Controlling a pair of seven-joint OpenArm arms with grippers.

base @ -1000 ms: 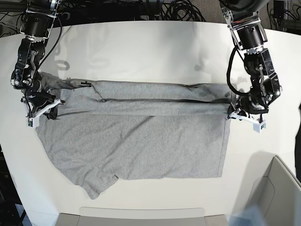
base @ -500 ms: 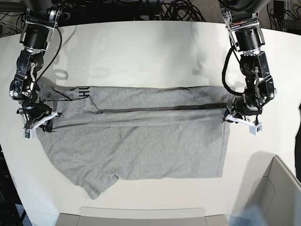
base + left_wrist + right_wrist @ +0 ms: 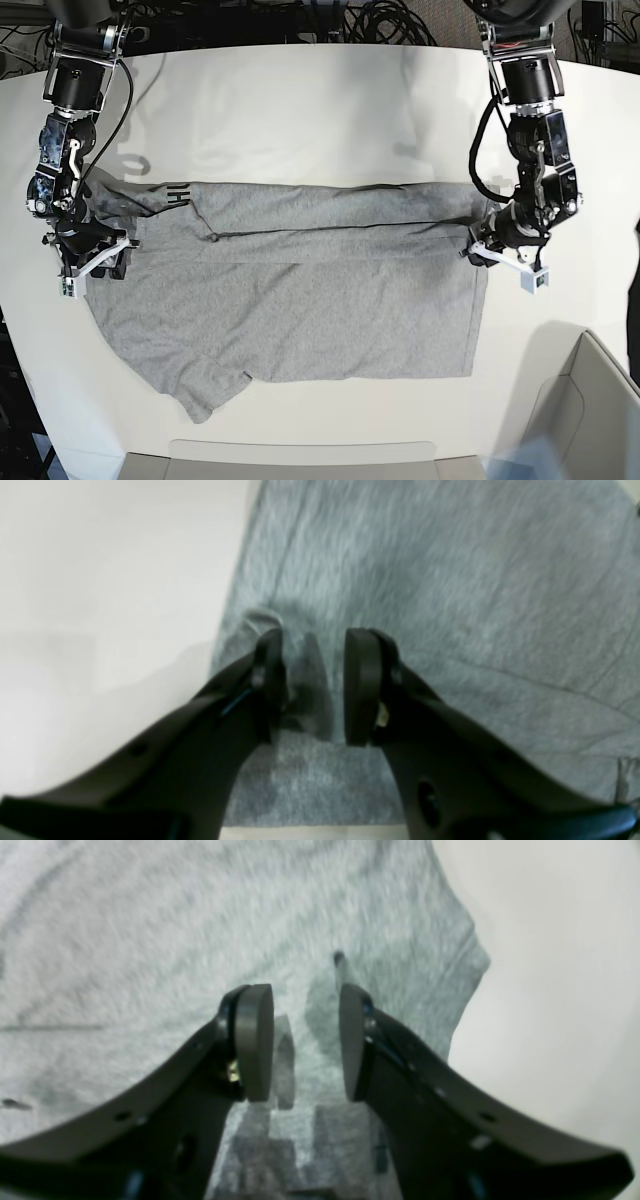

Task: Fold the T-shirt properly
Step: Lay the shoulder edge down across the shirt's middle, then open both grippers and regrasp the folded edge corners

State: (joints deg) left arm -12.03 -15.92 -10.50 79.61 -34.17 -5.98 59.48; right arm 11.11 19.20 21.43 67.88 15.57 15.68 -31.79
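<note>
Left wrist view: the left gripper [image 3: 312,685] stands with its jaws parted over the shirt [image 3: 450,605], close to the cloth's edge, where the table [image 3: 110,580] shows bare at 9 o'clock. A small ridge of fabric sits in the gap, untouched by either pad as far as the blur allows.

Right wrist view: the right gripper [image 3: 306,1040] is likewise parted, nothing clamped, above the shirt near a sleeve edge; table lies at 3 o'clock.

Base view: the shirt [image 3: 300,290] lies flat across the table's [image 3: 300,110] middle, its far long edge turned over toward the near side, a strip of black lettering showing at about 10 o'clock. The grippers sit at the fold's two ends.

Judged from this, the first lengthwise fold has just been let go. The next move likely calls for lifting clear without dragging cloth, then taking the far, folded edge's ends for the second fold.
</note>
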